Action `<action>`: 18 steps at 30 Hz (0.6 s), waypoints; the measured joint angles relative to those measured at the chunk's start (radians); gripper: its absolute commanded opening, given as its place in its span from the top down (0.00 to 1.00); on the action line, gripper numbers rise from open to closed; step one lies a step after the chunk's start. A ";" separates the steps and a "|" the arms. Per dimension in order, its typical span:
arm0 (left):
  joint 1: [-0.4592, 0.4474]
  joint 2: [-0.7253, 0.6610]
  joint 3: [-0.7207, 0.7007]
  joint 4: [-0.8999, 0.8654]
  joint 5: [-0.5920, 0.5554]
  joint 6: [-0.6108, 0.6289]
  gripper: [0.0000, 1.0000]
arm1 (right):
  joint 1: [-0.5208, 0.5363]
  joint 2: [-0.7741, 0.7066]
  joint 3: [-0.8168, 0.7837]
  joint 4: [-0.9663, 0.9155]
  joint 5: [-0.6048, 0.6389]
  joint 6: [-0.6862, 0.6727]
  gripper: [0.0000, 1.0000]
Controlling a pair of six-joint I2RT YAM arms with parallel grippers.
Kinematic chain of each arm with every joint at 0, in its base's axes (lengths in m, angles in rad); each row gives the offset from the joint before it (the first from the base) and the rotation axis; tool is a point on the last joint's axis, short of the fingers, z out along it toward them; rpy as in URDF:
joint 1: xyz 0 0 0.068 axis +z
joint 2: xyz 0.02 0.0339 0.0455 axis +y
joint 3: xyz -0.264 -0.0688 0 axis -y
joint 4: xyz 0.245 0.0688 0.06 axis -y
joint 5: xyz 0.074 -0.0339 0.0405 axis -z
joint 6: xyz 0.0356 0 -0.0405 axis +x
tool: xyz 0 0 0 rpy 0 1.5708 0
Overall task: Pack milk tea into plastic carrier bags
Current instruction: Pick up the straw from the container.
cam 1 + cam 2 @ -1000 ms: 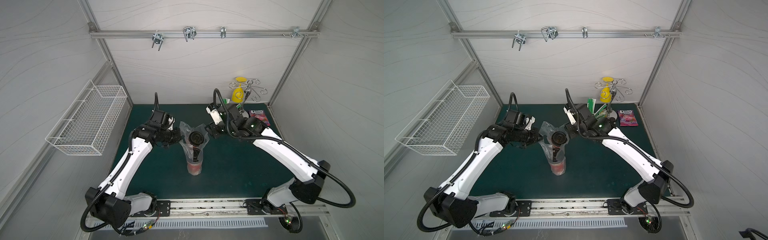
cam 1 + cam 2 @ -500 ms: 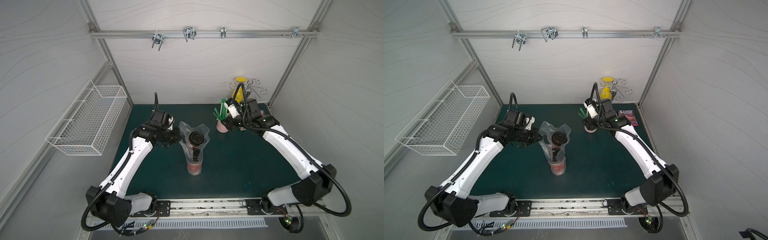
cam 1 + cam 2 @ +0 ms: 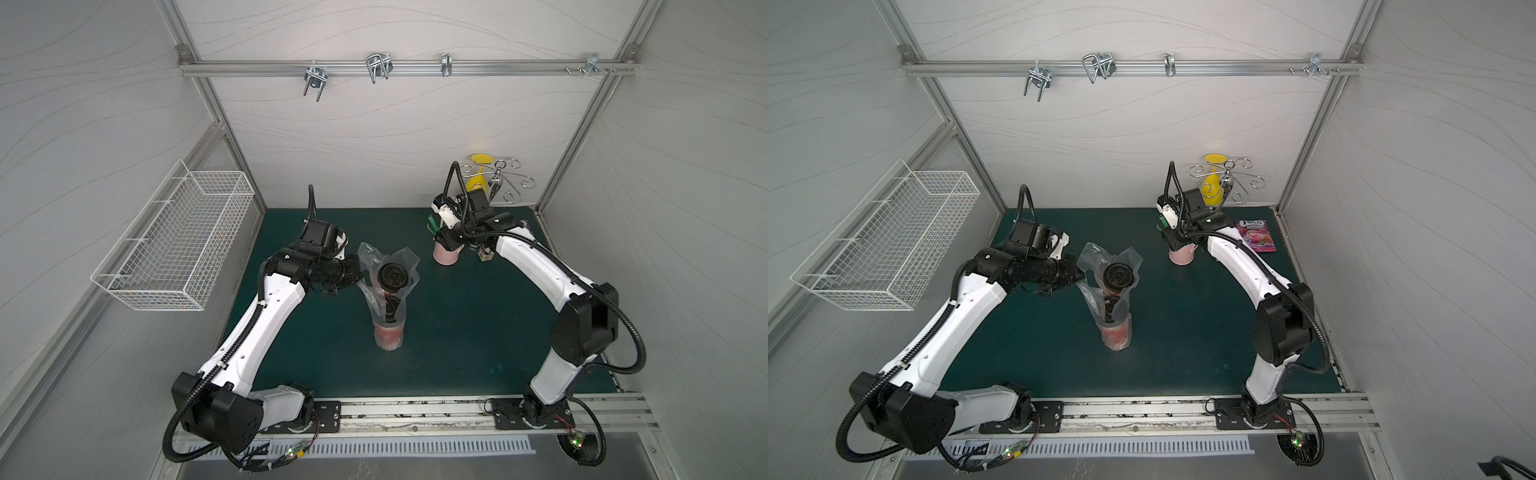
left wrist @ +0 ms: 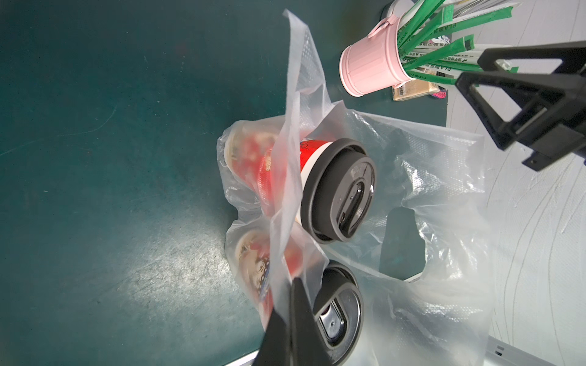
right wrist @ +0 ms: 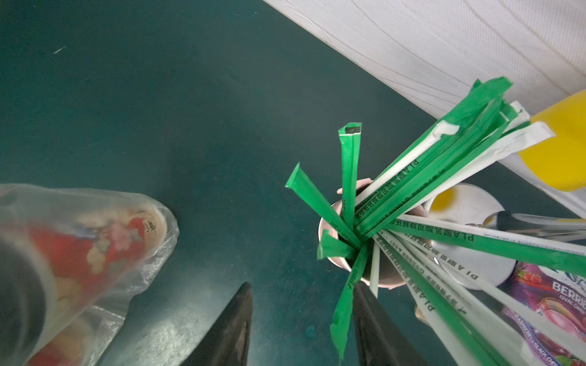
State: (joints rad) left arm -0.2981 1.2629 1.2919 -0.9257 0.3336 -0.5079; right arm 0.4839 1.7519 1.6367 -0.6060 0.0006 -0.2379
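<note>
The left gripper is clamped on the rim film of the plastic carrier bag, which stands at the centre of the table with both milk tea cups upright inside. The right gripper hangs over the straw mug with its jaws apart and no grip evident. The bag lies well apart from it, nearer the left arm.

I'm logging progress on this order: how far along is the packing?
Done: both milk tea cups stand inside the plastic bag. In hand: the left gripper is shut on the bag's edge; the right gripper hangs open over the straws in the pink mug. Left, probably: a straw, then gathering the handle.
</note>
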 measured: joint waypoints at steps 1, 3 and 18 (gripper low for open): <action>0.002 0.000 0.000 0.000 0.000 0.000 1.00 | 0.000 0.012 0.011 0.000 0.014 0.000 0.53; 0.004 0.000 0.000 0.000 0.000 0.000 1.00 | 0.000 0.029 0.022 0.003 0.034 -0.002 0.56; 0.018 0.000 0.000 0.004 0.019 0.000 1.00 | 0.000 0.078 0.034 0.057 0.057 0.001 0.87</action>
State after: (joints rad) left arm -0.2798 1.2625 1.2915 -0.9218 0.3531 -0.5083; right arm 0.4839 1.8301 1.6703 -0.5488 0.0574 -0.2371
